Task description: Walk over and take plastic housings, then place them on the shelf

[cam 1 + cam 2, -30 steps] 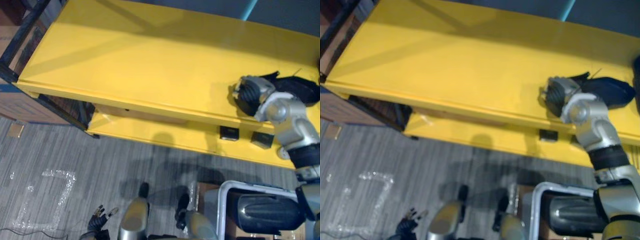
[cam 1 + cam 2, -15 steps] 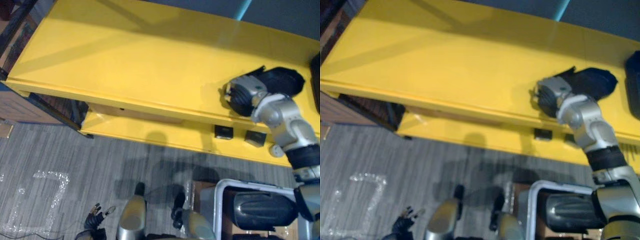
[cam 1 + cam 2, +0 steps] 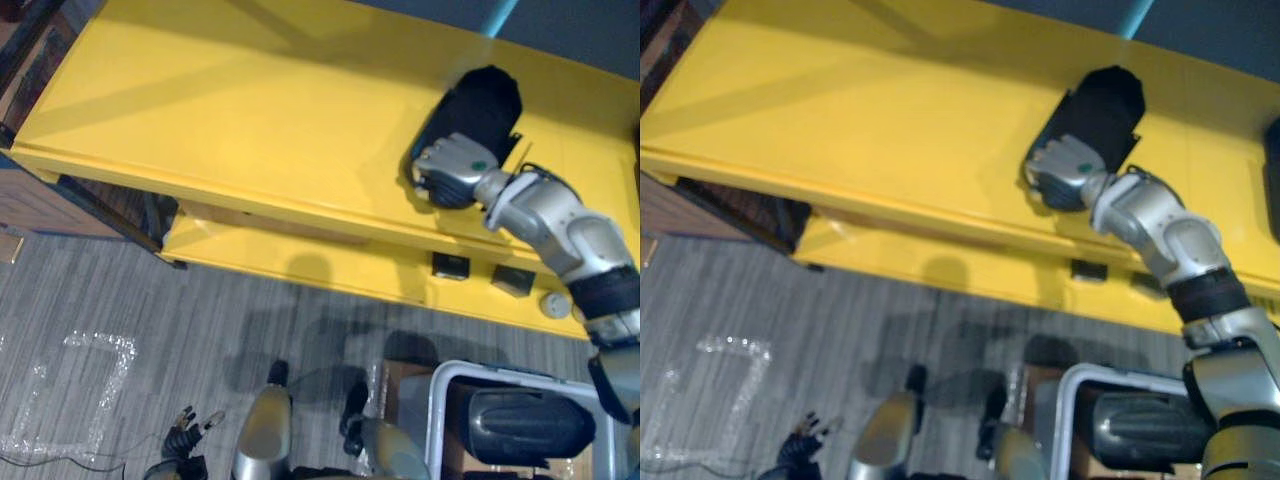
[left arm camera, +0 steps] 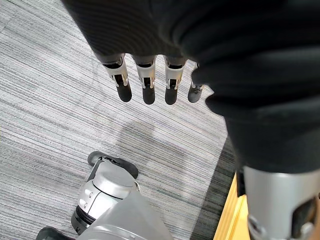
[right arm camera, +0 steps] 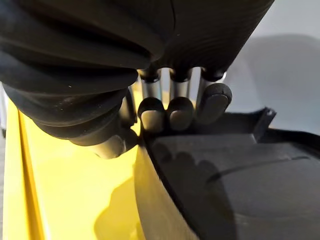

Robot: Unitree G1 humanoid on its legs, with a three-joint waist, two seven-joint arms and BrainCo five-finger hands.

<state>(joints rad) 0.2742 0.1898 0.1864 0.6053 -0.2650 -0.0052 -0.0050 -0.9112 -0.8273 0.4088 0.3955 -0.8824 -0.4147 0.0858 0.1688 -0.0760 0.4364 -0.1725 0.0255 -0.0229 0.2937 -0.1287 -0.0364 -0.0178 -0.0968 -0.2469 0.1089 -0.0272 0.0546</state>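
Black plastic housing (image 3: 478, 105) is lying toward the right end of the yellow shelf (image 3: 250, 120) — right hand (image 3: 447, 172) is clamping its near edge; left hand (image 4: 146, 80) is hanging, fingers straight, over carpet (image 4: 50, 100).

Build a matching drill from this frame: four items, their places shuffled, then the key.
Things:
1. plastic housing
2. left hand
3. two small dark boxes
4. dark curved part

Places:
A. on the lower yellow shelf
B. inside the white-rimmed bin
C. on the top yellow shelf, with the right hand gripping its near end, fingers on its rim
D. hanging low over the grey floor, fingers relaxed

Pairs: 1-C, 2-D, 3-A, 4-B.
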